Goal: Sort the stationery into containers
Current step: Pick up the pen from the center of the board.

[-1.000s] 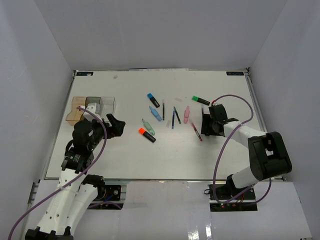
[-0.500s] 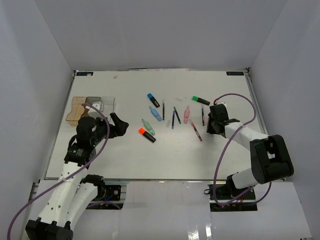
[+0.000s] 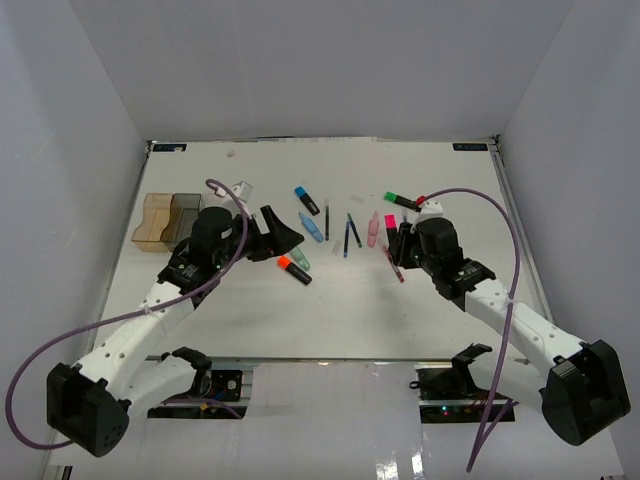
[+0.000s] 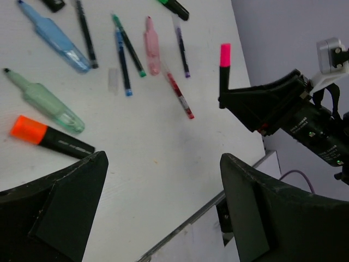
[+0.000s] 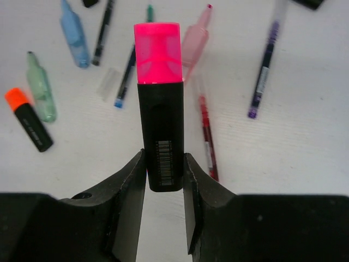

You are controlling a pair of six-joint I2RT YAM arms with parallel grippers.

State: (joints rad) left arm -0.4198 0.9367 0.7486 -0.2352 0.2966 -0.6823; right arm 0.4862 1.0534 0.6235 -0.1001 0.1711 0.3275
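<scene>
My right gripper (image 5: 163, 173) is shut on a black highlighter with a pink cap (image 5: 159, 103), held above the table; from above the pair shows as gripper (image 3: 398, 241) and pink highlighter (image 3: 390, 223). My left gripper (image 3: 283, 236) stands open and empty over the table's middle, just above the orange-capped highlighter (image 3: 294, 269) and a green tapered piece (image 3: 296, 254). Its fingers (image 4: 54, 210) frame bare tabletop. More stationery lies scattered: a blue tapered piece (image 3: 311, 227), a pink tapered piece (image 3: 373, 229), a red pen (image 3: 393, 263). The amber container (image 3: 150, 222) and grey container (image 3: 186, 212) sit far left.
A blue-capped highlighter (image 3: 306, 200) and a green-capped one (image 3: 401, 201) lie farther back, with thin pens (image 3: 350, 232) between them. A purple pen (image 5: 264, 73) lies to the right of the pink piece. White walls close in the table on three sides.
My right gripper closed on the pink highlighter, lifted it and moved left. My left arm swung from beside the containers out to the middle of the table.
</scene>
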